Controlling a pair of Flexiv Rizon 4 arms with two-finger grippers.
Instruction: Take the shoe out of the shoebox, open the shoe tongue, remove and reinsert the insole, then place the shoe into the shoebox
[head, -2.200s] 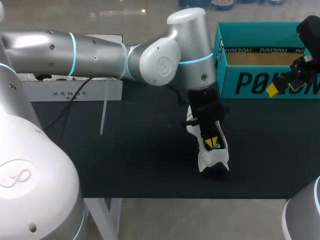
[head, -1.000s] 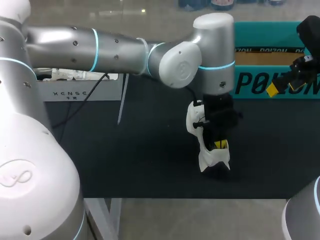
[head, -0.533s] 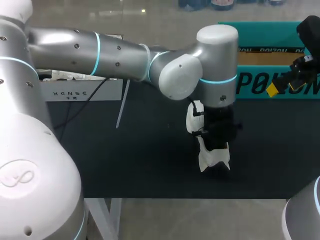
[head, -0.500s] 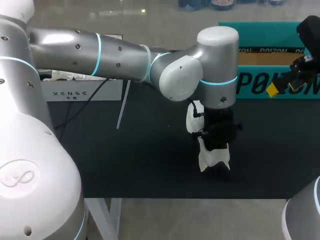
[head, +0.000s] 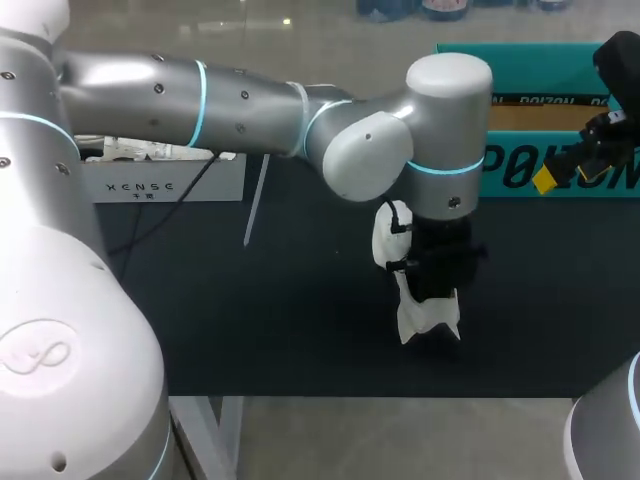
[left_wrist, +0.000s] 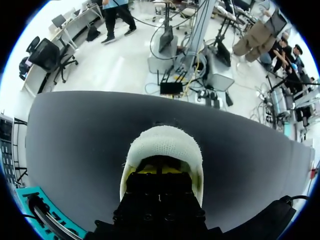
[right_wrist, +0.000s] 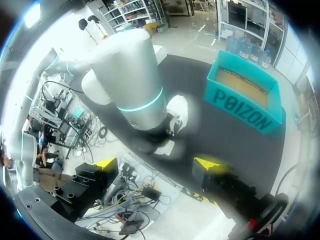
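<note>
Shoe (head: 428, 320), white, sits on the black table (head: 280, 320) directly under our left gripper (left_wrist: 159, 181), which is sunk into its opening; whether that gripper clamps anything we cannot tell; our right gripper (right_wrist: 156, 165) hangs spread and empty beside the teal shoebox (head: 520, 165), well apart from the shoe.

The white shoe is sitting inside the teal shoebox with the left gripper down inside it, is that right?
No. The white shoe stands on the black table, outside the teal shoebox, as the head view shows. The left gripper is down inside it.
</note>
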